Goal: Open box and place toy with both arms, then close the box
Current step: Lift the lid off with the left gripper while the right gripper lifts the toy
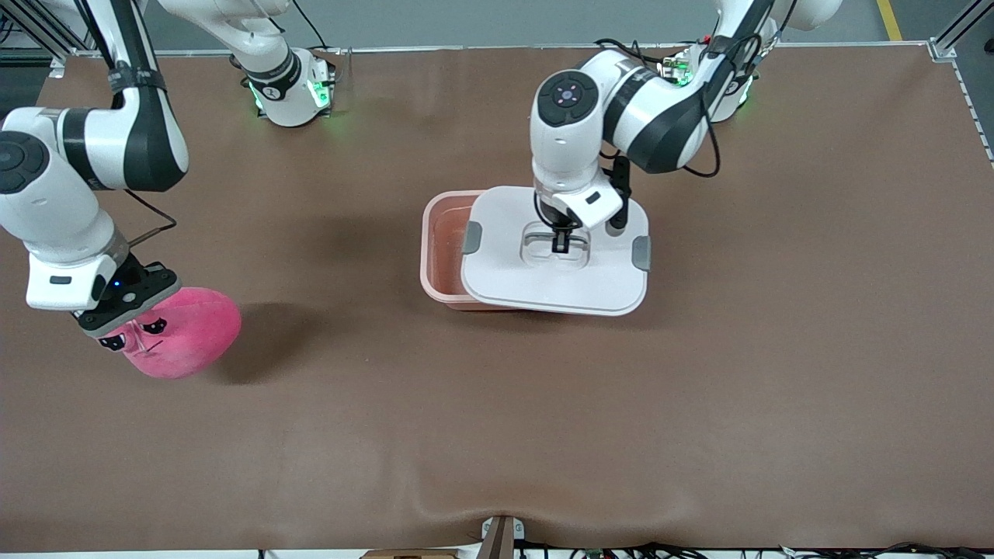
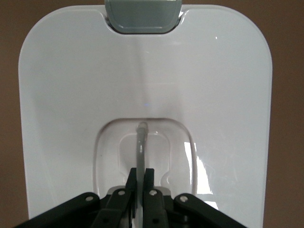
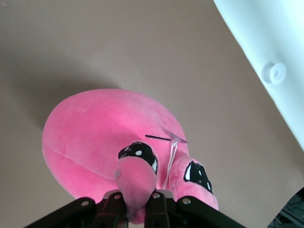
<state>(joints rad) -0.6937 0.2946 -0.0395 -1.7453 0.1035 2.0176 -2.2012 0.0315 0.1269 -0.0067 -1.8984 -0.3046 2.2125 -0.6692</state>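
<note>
Right pincer [image 3: 137, 202] pinches toy [image 3: 104, 137] eye.

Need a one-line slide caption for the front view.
Left gripper lifts the lid off the box by its handle; right gripper holds the toy.

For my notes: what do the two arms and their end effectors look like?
Both arms are white, rounded shells with black joint bands. The left arm has a dark round cap on one joint and black cables along it. The right arm has a loose black cable too. Both bases glow green. The left end effector and right end effector are small, black and two-fingered.
</note>
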